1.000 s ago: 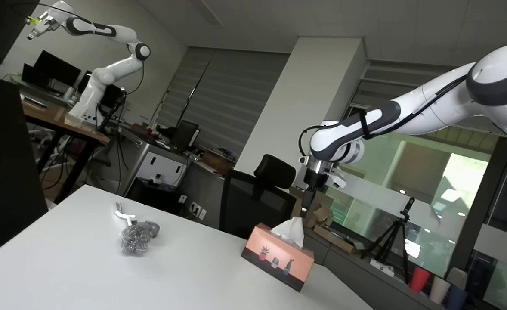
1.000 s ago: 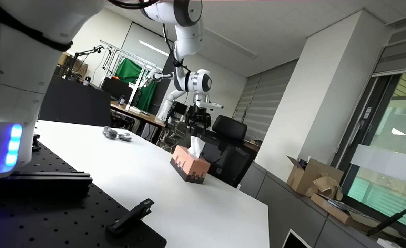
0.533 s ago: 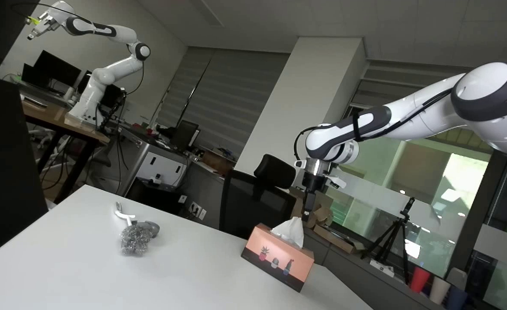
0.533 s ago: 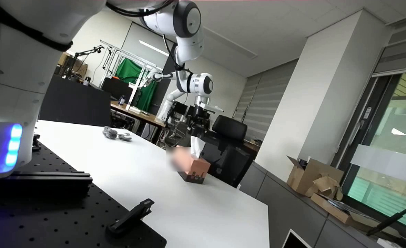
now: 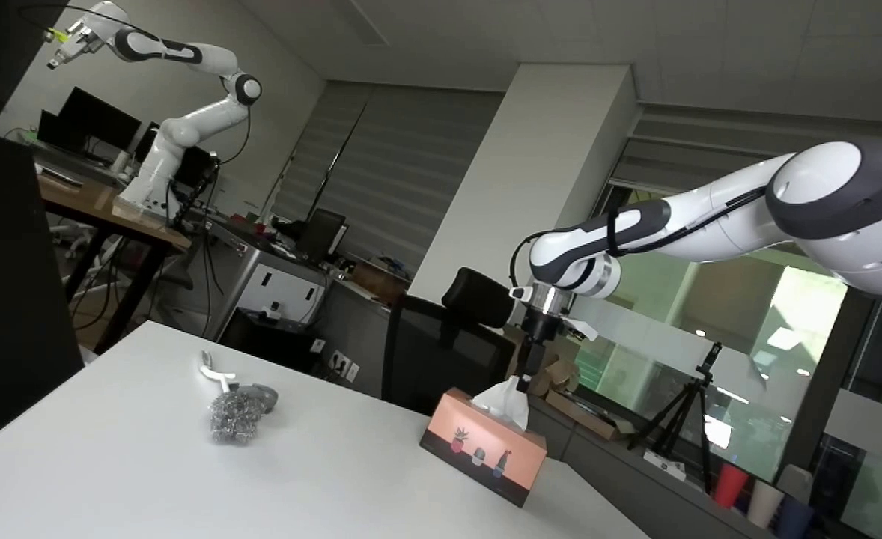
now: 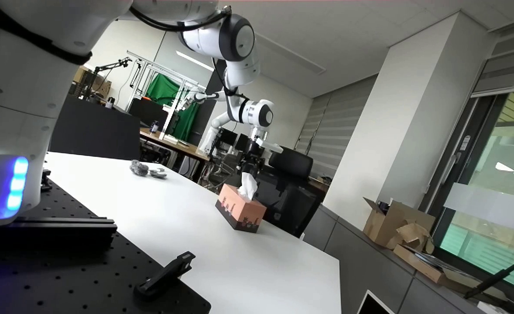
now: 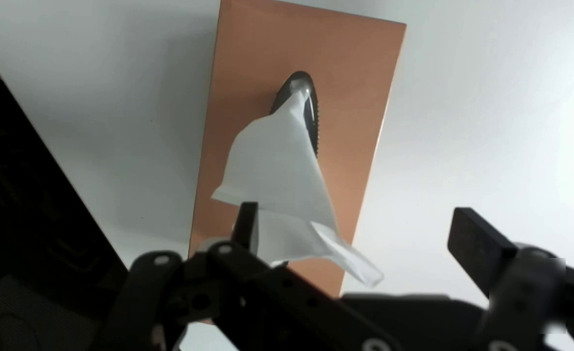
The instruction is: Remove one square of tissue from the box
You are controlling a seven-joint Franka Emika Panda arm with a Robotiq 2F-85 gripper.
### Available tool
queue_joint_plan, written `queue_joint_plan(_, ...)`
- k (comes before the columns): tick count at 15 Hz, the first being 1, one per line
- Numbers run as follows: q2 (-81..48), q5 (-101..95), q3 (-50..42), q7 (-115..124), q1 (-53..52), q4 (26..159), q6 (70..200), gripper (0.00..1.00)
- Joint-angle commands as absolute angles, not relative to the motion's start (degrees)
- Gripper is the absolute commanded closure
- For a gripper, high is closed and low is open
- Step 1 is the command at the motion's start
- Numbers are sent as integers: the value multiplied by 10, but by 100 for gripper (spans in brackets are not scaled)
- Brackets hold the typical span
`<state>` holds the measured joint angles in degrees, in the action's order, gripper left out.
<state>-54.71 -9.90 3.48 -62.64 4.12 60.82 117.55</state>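
Your fingers (image 7: 477, 243) are released: in the wrist view you see them well apart. The side of the tissue (image 7: 277, 170) passes behind one fingertip, and from that angle you can't tell whether the two touch. The opposite fingertip shows against the white table (image 5: 321, 486), off to the side of the tissue; the base of that finger is blurred.

In an exterior view your arm (image 5: 733, 232) runs out of the frame at the right, and at its far end the fingers merge into a single dark shape meeting the top of the tissue, so you can't read the gap there. In an exterior view the tissue masks the fingertips at least in part, and what you see above it blends into the dark background beside the black chair (image 6: 289, 163).

The tissue comes up out of the tissue box (image 5: 486, 442), which stands on the table near its edge. Seen from the wrist, the tissue covers most of the opening (image 7: 312, 114), leaving you mainly its far end; the near end of the box lies behind the bases of your fingers, and a far corner is clipped. Past the table's edge, a dark shape (image 7: 33, 195) is too dim for you to name.

Farther along the table, a silvery clump (image 5: 233, 419) overlaps a grey-and-white piece (image 5: 263, 397); you can't tell what either is.
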Motion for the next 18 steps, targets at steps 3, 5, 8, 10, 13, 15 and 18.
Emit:
queue_joint_plan(3, -580, -73, 44, -648, 46, 563, 1182, 0)
queue_joint_plan(5, -584, -73, 43, -641, 41, 564, 1205, 0)
queue_joint_plan(8, -581, -77, 39, -628, 33, 576, 1266, 0)
queue_joint_plan(10, -580, -77, 39, -626, 28, 578, 1276, 0)
queue_joint_plan(13, -583, -82, 29, -599, 14, 571, 1248, 0)
queue_joint_plan(15, -585, -92, 14, -561, 2, 569, 1243, 0)
queue_joint_plan(18, -589, -113, -10, -501, -19, 563, 1240, 0)
